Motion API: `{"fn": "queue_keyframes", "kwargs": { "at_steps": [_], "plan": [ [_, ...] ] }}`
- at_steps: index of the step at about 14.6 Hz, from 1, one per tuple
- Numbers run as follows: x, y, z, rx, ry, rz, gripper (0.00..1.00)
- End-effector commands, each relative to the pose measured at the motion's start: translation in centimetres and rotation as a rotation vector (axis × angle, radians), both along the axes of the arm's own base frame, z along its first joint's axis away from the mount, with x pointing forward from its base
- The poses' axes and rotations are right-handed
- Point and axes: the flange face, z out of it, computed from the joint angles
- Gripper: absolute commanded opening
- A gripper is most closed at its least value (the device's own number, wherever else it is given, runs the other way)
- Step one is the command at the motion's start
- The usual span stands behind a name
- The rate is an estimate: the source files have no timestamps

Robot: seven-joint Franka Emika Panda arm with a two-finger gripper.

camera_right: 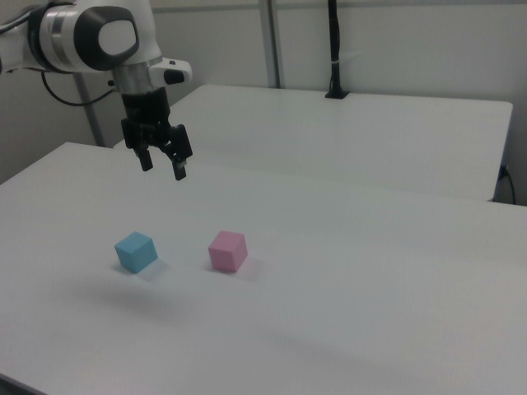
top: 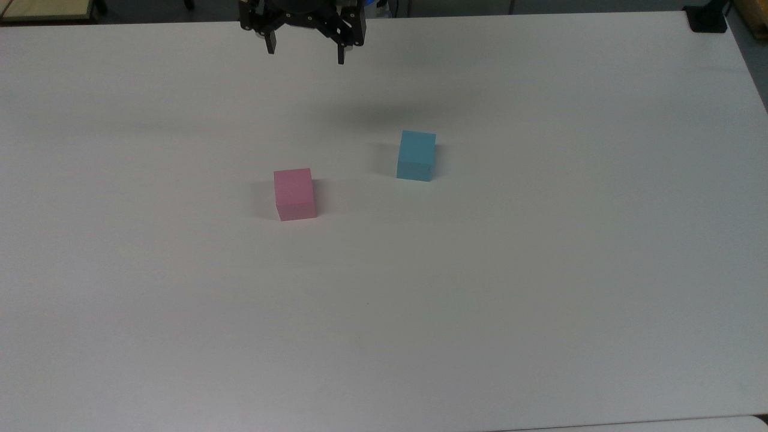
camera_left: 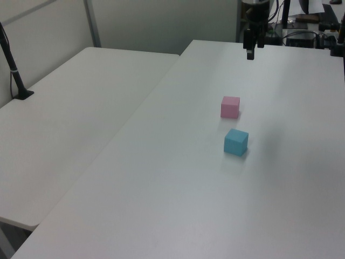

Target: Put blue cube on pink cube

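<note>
- Top view: the gripper (top: 305, 55) hangs over the far edge of the white table (top: 540, 270), its two black fingers pointing down and spread wide apart with nothing between them.
- Top view: the blue cube (top: 416, 155) rests flat on the table, nearer the camera than the gripper and toward the top view's right of it, well apart from the fingers.
- Top view: the pink cube (top: 294, 194) sits on the table toward the top view's left of the blue cube and a little nearer the camera; the two cubes are near each other but do not touch.
- Top view: a soft shadow lies on the table surface between the gripper and the blue cube.
- Left view: the gripper (camera_left: 249, 53) is up above the far end of the table, the pink cube (camera_left: 230, 107) lies closer to it and the blue cube (camera_left: 236, 142) closer to the camera, with a clear gap between them.
- Right view: the white Franka arm (camera_right: 90, 37) reaches in from the right view's left, and its gripper (camera_right: 161, 163) hovers in the air, jaws parted and empty, above and behind the blue cube (camera_right: 135, 251).
- Right view: the pink cube (camera_right: 227, 250) stands to the right view's right of the blue cube, both upright on the table.
- Right view: a second white table (camera_right: 370, 132) stands behind, with a black pole (camera_right: 333, 49) rising from its far edge.
</note>
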Motion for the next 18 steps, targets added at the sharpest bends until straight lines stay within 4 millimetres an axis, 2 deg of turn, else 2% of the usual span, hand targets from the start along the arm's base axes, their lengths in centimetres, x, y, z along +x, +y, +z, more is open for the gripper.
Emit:
{"fn": "queue_keyframes", "kwargs": {
  "at_steps": [1, 2, 5, 9, 11, 12, 13, 16, 17, 18],
  "plan": [
    [0.4, 0.8, -0.2, 0.021, -0.001, 0.028, 1.00],
    [0.8, 1.3, -0.8, 0.025, -0.010, 0.031, 1.00],
    [0.7, 4.7, -2.6, 0.028, -0.010, 0.068, 1.00],
    [-0.1, 10.7, -3.1, 0.029, -0.008, 0.054, 1.00],
    [-1.2, 15.1, -2.5, 0.019, -0.025, 0.031, 1.00],
    [-1.7, 16.6, -2.4, 0.020, -0.030, 0.016, 1.00],
    [-1.7, 17.5, -2.2, 0.025, -0.048, 0.006, 1.00],
    [-1.3, 17.7, -2.3, 0.039, -0.080, -0.011, 1.00],
    [-1.1, 17.8, -2.6, 0.042, -0.086, -0.009, 1.00],
    [-0.8, 17.7, -4.0, 0.034, -0.075, -0.006, 1.00]
  ]
}}
